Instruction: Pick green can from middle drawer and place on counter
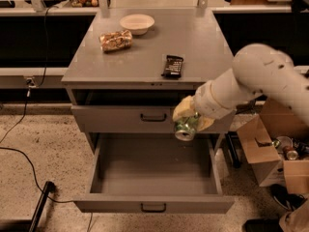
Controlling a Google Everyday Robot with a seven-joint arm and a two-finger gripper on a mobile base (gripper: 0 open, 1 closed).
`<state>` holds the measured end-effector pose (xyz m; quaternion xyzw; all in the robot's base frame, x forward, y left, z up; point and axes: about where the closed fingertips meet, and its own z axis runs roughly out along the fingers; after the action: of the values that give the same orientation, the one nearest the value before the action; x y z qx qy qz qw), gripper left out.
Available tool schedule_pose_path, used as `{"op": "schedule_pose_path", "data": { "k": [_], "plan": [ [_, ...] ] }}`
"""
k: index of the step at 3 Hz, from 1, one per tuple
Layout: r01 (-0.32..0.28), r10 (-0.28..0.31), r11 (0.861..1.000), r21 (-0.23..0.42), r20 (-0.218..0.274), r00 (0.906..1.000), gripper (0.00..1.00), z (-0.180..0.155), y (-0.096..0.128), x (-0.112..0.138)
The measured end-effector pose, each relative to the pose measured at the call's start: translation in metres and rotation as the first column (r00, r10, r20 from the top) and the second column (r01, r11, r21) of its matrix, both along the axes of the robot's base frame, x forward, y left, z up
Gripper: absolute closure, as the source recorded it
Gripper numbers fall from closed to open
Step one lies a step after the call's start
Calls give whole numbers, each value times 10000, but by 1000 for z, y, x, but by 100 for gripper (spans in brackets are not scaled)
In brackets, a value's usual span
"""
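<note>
Middle drawer stands open, nearest. Above its right side, gripper grasps green can, tilted, in the air before the upper drawer front. Beyond: counter bearing dark wrapper, snack bag, bowl.

I see a speckled beige stone floor in dim, warm indoor light. Behind the grey drawer cabinet a long pale ledge runs along, with dark space above it. At the right stands an open cardboard box with clutter inside. The gripper, closed around the green can, hangs before the cabinet front.
</note>
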<state>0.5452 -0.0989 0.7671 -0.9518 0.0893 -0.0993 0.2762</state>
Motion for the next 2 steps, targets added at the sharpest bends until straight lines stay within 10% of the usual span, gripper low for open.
{"op": "schedule_pose_path", "data": {
  "k": [2],
  "plan": [
    [-300,288,9960,-838,-151,9995,100,86,-39,35]
  ]
}}
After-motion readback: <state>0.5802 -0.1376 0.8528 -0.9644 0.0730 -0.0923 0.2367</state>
